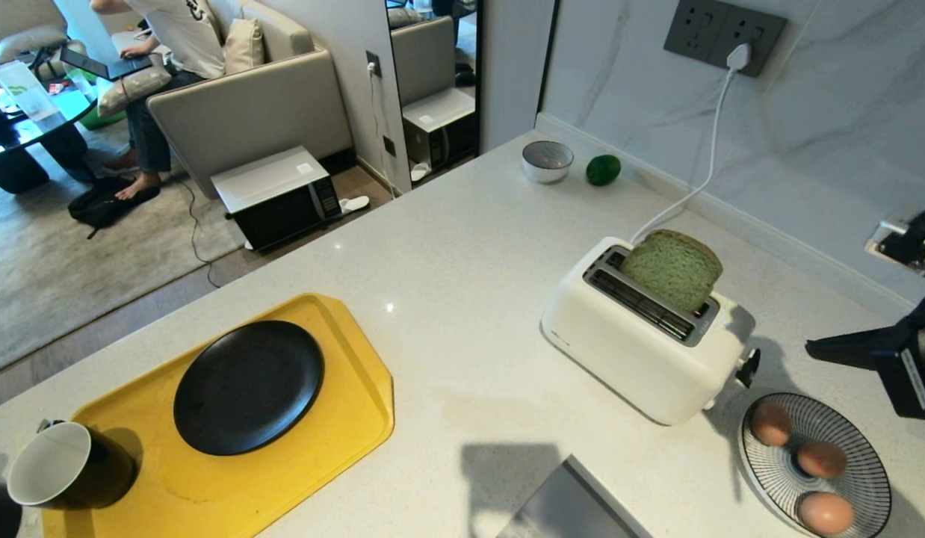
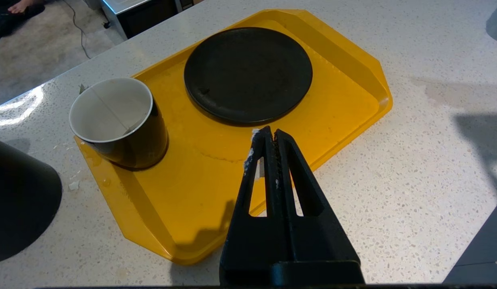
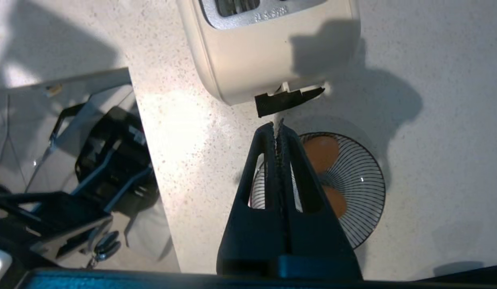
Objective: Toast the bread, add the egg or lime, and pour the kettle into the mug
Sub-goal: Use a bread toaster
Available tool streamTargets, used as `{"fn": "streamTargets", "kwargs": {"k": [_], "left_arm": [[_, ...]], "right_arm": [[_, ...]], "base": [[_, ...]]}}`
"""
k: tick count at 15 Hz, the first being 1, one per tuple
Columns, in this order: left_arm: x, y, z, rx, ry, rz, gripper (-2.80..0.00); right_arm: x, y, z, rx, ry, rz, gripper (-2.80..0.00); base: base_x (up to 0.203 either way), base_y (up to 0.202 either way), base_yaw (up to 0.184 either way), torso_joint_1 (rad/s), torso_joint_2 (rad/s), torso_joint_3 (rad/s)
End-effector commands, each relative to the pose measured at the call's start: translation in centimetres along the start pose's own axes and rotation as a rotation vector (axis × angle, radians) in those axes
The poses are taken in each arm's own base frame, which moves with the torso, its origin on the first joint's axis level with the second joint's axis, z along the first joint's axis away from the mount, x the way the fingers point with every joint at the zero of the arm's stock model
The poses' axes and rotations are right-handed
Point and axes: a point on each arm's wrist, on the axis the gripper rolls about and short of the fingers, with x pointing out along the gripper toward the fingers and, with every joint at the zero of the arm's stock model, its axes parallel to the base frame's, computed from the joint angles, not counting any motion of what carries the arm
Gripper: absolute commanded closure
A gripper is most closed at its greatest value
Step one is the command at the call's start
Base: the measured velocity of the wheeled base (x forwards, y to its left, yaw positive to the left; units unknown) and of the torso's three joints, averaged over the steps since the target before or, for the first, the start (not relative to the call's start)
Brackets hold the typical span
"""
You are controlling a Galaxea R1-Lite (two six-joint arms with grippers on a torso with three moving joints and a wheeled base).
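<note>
The pale green bread (image 1: 672,270) stands half sunk in the rear slot of the white toaster (image 1: 634,351). The toaster's black lever (image 1: 748,368) (image 3: 288,100) juts from its end. My right gripper (image 1: 812,347) (image 3: 277,127) is shut and empty, hanging off the toaster's lever end, above the striped plate (image 3: 369,188) of brown eggs (image 1: 821,459). The lime (image 1: 603,169) lies by the back wall. The mug (image 1: 59,472) (image 2: 116,120) sits on the yellow tray (image 2: 345,96). Beside it, part of the black kettle (image 2: 19,200) shows. My left gripper (image 2: 270,132) is parked shut over the tray.
A black plate (image 1: 248,386) lies on the tray. A grey patterned bowl (image 1: 547,161) stands next to the lime. The toaster's white cord (image 1: 701,187) runs to the wall socket. A grey metal panel (image 1: 574,508) sits at the counter's near edge. A person sits on the sofa far behind.
</note>
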Motion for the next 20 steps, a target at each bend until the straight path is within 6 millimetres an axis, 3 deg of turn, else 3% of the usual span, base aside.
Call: {"fn": "streamTargets", "kwargs": {"k": [1, 6, 10, 20], "left_arm": [[0.0, 0.0, 0.0, 0.0, 0.0, 0.0, 0.0], [0.0, 0.0, 0.0, 0.0, 0.0, 0.0, 0.0], [0.0, 0.0, 0.0, 0.0, 0.0, 0.0, 0.0], [0.0, 0.0, 0.0, 0.0, 0.0, 0.0, 0.0]], "right_arm": [[0.1, 0.2, -1.7, 0.008, -0.046, -0.03, 0.0], [3.7, -0.3, -3.1, 0.053, -0.083, -0.057, 0.0], [5.4, -0.7, -2.8, 0.058, -0.055, -0.021, 0.0], [6.9, -0.8, -3.3, 0.049, -0.011, 0.022, 0.0]], "base": [[0.0, 0.0, 0.0, 0.0, 0.0, 0.0], [0.0, 0.0, 0.0, 0.0, 0.0, 0.0], [0.0, 0.0, 0.0, 0.0, 0.0, 0.0], [0.0, 0.0, 0.0, 0.0, 0.0, 0.0]]}}
